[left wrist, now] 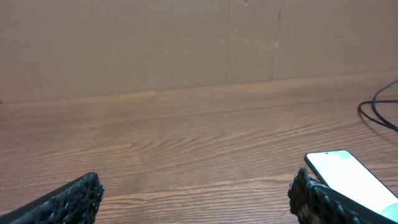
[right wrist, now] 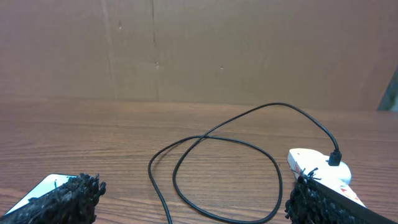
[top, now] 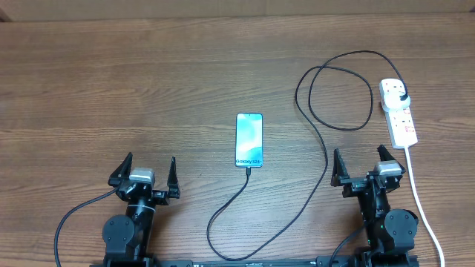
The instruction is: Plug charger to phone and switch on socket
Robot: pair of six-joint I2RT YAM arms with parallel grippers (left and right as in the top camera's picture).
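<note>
The phone [top: 249, 139] lies flat mid-table with a light blue screen. The black charger cable [top: 324, 159] runs from the phone's near end, where its tip sits at the port, loops at the right, and ends in a black plug [top: 401, 96] seated in the white power strip, the socket [top: 398, 111]. My left gripper [top: 145, 172] is open and empty, left of the phone. My right gripper [top: 364, 165] is open and empty, near the socket's near end. The phone's corner [left wrist: 348, 177] shows in the left wrist view; the cable loop [right wrist: 224, 168] and socket [right wrist: 314, 165] show in the right wrist view.
The socket's thick white cord [top: 421, 204] runs down the right side past my right arm. The charger's slack curves near the front edge [top: 223, 248]. A brown cardboard wall [right wrist: 249, 50] stands at the table's far side.
</note>
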